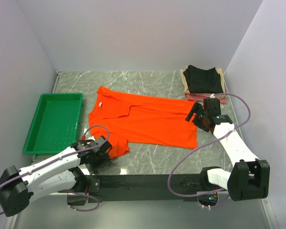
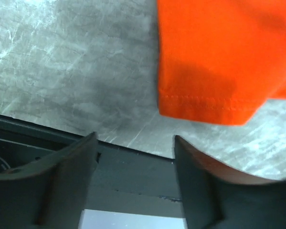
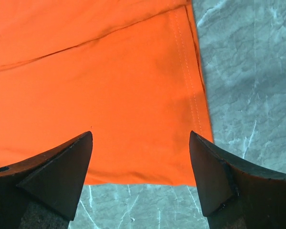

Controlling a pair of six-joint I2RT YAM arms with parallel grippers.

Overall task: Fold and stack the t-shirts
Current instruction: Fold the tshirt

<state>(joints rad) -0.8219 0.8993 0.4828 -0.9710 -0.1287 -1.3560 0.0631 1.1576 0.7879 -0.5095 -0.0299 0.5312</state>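
A large bright orange t-shirt [image 1: 147, 121] lies partly folded across the middle of the marble table. My left gripper [image 1: 99, 151] is open and empty, by the shirt's near sleeve [image 2: 214, 67] at the table's front edge. My right gripper [image 1: 200, 116] is open and empty, hovering over the shirt's right edge [image 3: 133, 105]. A stack of folded shirts stands at the back right, a black one [image 1: 205, 79] on top of beige and pink ones.
A green plastic tray [image 1: 54, 121] sits at the left of the table. A black rail [image 2: 128, 167] runs along the table's near edge under the left gripper. Grey walls enclose the table on three sides.
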